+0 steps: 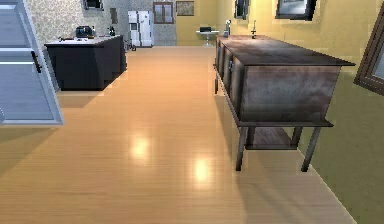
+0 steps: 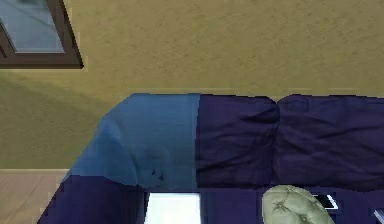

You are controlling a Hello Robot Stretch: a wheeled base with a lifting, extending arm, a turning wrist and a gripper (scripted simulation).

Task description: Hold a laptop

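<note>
A flat white rectangular thing (image 2: 175, 209) lies on the seat of a blue sofa (image 2: 160, 140) at the arm side view's bottom edge, cut off by the frame. Its shape is too plain to tell whether it is a laptop. To its right on the same seat rests a round beige cushion (image 2: 294, 206), with a small white-edged thing (image 2: 331, 201) beside it.
In the forward view, a dark wooden sideboard (image 1: 275, 75) stands along the yellow wall on the right. A black counter (image 1: 85, 60) is at the back left and a white door (image 1: 25, 70) at the left edge. Bare wooden floor (image 1: 150, 140) stretches between them. A dark frame (image 2: 35, 35) hangs on the wall to the left of the sofa.
</note>
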